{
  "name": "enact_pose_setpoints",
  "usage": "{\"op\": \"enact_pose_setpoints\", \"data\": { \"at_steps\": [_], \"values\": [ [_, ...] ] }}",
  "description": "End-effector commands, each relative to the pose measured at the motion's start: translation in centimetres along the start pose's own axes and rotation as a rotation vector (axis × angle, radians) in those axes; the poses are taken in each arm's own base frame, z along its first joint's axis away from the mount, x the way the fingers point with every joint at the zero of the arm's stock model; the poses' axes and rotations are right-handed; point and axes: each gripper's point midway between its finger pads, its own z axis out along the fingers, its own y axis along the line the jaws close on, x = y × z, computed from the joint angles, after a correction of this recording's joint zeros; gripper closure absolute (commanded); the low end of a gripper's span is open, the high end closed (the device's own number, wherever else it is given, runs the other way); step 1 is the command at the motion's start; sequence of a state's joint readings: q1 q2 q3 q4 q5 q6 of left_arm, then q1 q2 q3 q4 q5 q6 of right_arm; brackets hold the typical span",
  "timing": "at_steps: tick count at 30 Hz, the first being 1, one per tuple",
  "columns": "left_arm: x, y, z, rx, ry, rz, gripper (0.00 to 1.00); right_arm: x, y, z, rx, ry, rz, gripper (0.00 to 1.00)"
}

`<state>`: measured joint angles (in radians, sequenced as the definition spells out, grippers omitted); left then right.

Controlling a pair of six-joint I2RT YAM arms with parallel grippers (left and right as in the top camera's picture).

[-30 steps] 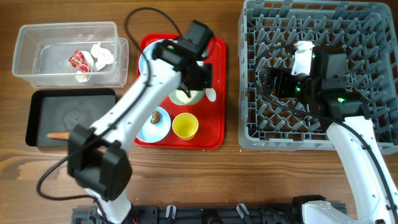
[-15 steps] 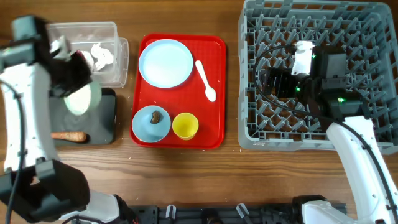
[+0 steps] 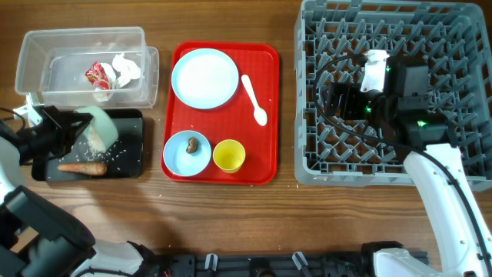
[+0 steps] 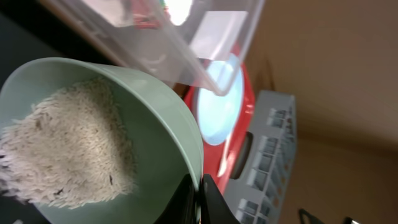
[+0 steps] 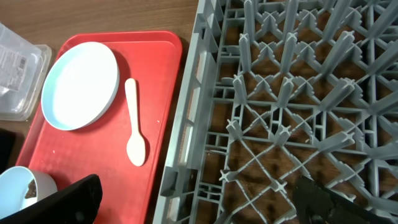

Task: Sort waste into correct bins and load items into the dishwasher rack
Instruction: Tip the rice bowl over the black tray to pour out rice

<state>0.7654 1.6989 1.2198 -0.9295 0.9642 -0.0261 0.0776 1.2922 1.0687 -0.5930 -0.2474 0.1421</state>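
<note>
My left gripper [image 3: 65, 131] is shut on the rim of the pale green bowl [image 3: 100, 129], tilted over the black tray [image 3: 132, 171]. In the left wrist view the fingers [image 4: 199, 199] pinch the bowl [image 4: 161, 137], and white rice [image 4: 68, 149] lies at its lower side. Rice grains [image 3: 117, 154] and the carrot piece [image 3: 83, 167] lie in the black tray. The clear tub [image 3: 46, 54] holds the red wrapper [image 3: 98, 74] and tissue [image 3: 125, 68]. My right gripper [image 3: 332, 100] is open and empty over the grey rack [image 3: 461, 92].
The red tray [image 3: 265, 146] holds the blue plate [image 3: 204, 78], white spoon [image 3: 254, 98], yellow cup [image 3: 228, 155] and blue bowl [image 3: 184, 158] with a brown lump [image 3: 194, 144]. The right wrist view shows the rack's pegs [image 5: 298, 93], plate [image 5: 81, 84] and spoon [image 5: 134, 130].
My left arm lifted the green bowl off the red tray, carried it left over the black tray and tilted it; rice grains now lie in the tray. The right arm has not moved.
</note>
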Motion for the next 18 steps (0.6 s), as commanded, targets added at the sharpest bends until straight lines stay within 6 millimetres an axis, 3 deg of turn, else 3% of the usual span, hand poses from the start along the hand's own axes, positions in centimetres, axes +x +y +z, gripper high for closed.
{"op": "enact_pose_setpoints", "data": {
  "at_steps": [1,6,11,18],
  "values": [
    [0.2,-3.2,-0.2,0.224,0.021,0.010,0.96,-0.2,0.3,0.2,-0.017,0.001,0.016,0.00],
    [0.0,-6.7,-2.5,0.476,0.015,-0.015,0.96,-0.2,0.3,0.2,-0.017,0.001,0.016,0.00],
    [0.0,-7.8,-4.6,0.597,0.005,-0.099,0.96,-0.2,0.3,0.2,-0.017,0.001,0.017,0.00],
    [0.2,-7.6,-5.1,0.605,0.017,-0.202,0.96,-0.2,0.3,0.2,-0.017,0.001,0.017,0.00]
  ]
}}
